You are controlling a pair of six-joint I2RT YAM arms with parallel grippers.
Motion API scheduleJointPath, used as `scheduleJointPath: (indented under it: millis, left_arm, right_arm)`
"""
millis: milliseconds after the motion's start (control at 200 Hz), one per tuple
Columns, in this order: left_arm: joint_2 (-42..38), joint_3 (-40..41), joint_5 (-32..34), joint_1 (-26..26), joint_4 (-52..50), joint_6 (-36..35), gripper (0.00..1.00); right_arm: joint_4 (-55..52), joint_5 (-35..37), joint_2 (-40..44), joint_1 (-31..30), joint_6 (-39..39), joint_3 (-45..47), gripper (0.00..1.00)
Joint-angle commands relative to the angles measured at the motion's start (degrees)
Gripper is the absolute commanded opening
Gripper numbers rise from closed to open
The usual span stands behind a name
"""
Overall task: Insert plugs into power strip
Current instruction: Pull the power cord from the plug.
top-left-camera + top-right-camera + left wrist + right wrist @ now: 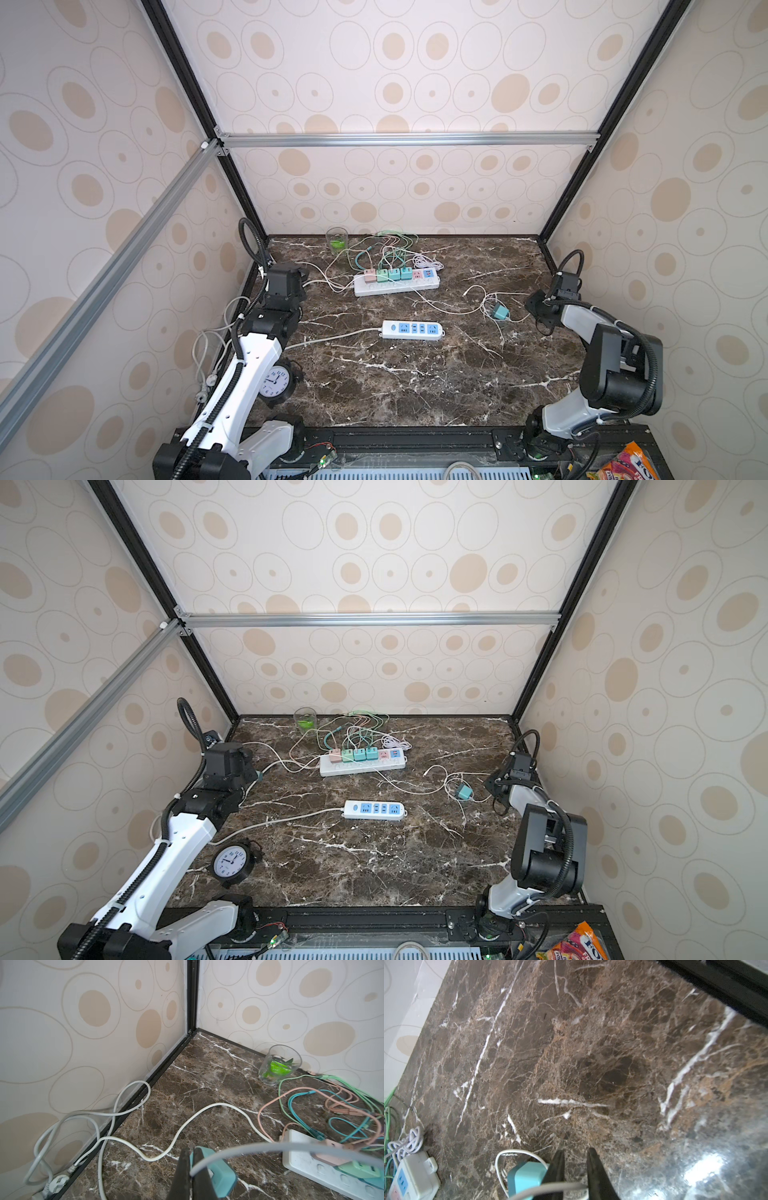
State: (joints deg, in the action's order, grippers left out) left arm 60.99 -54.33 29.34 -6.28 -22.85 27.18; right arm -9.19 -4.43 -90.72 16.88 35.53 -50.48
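The teal plug [223, 1176] is the one I have in hand. The left tool [191, 1150] is closed tight at it, though the left wrist view does not let me tell whether the pinch lands on the cube's edge or on its grey cable, which arcs away beside the fingers. I read this as a grasp at most, not yet a carry. The plug sits just off one end of the long power strip [395, 287], where four seated plugs [387, 274] stand in a row. Their pastel cables are thrown back toward the wall, so the two free sockets [424, 274] at the other end are uncovered. The short power strip [412, 329] lies empty mid-worktop [415, 382], probably so either arm can reach it. A second teal plug [527, 1176] lies inside its white cable's loop. The right tool [576, 1151] has its jaws apart with no plug between them, and that plug is just outside one finger, so I judge the tool needs to shift sideways before it can grip.
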Motion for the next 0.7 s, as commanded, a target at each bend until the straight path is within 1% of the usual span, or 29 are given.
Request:
scheduleJointPath:
  millis: [0,110,165,235,310,500,595,695]
  left_arm:
    - [-1.40,-1.07,6.35,4.65,-1.81,-1.90,0.00]
    - [-2.35,-1.20,9.70,10.29,-3.26,-3.80,0.00]
    - [-2.86,-1.27,11.57,11.78,-4.14,-4.09,0.00]
    - [-3.65,-1.14,11.96,12.31,-4.30,-4.73,0.00]
    - [-3.95,-1.00,10.70,12.38,-4.07,-5.20,0.00]
    - [-2.63,-1.93,11.38,12.51,-4.64,-5.04,0.00]
    - [-3.37,-2.02,10.60,14.65,-3.54,-5.19,0.00]
    - [-3.77,-2.40,10.04,16.75,-3.13,-5.77,0.00]
  right_arm:
    - [-2.41,1.33,-1.54,1.64,0.25,-1.58,0.25]
    - [-2.63,1.82,-3.03,3.65,1.74,-2.26,0.25]
    - [-2.03,1.83,-3.30,4.74,2.62,-2.17,0.25]
    - [-1.80,2.01,-3.41,5.82,3.01,-2.72,0.25]
    - [-2.48,2.70,-3.59,6.29,2.47,-4.01,0.26]
    - [-4.48,4.56,-3.59,8.53,1.52,-6.65,0.28]
    - [-3.63,2.48,-4.30,10.73,2.13,-6.76,0.29]
    - [-4.13,2.55,-5.66,11.74,2.15,-7.65,0.29]
